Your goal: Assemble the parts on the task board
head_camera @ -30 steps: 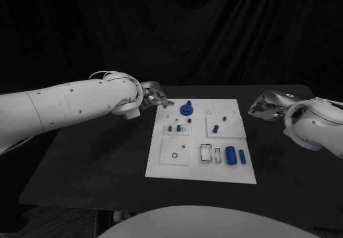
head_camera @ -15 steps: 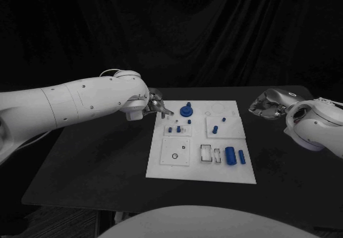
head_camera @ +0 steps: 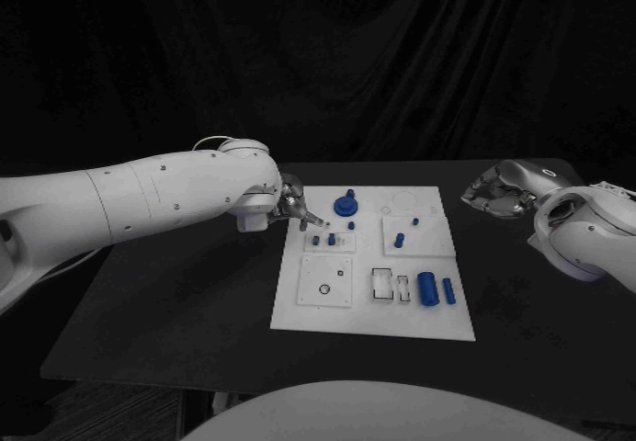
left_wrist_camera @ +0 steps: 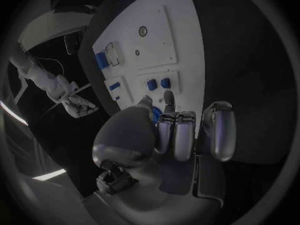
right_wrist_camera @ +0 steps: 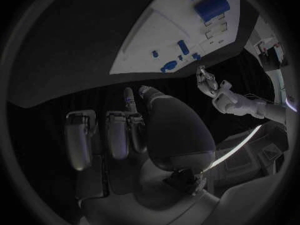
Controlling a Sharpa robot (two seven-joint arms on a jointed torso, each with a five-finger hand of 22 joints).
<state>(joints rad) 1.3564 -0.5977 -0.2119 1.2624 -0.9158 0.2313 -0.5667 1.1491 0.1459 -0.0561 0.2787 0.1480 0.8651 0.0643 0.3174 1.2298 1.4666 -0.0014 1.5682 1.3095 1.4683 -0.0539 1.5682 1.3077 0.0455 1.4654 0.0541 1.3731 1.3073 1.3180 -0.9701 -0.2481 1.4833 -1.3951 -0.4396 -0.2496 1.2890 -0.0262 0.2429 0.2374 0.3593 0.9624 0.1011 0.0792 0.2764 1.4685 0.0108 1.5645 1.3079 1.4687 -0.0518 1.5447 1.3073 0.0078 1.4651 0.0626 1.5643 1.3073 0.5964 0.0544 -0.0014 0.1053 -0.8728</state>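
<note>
While the board (head_camera: 372, 308) lies mid-bench (head_camera: 173, 303) with blue parts (head_camera: 428, 287) on it, the left hand (head_camera: 289, 204) hovers at its far left edge, fingers (left_wrist_camera: 177, 135) curled, gripping nothing; the right hand (head_camera: 495, 195) hangs beyond its far right corner, fingers (right_wrist_camera: 117, 133) curled, empty.

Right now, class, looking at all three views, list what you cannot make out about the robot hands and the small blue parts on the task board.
- Left robot hand, head view: the arm covers most of it; whether it pinches anything is unclear.
- Left wrist view: palm and fingers hide the board's near end.
- Right robot hand, head view: curled, dark; its contents cannot be told.
- Blue parts on the task board: too small to tell seated from loose.
</note>
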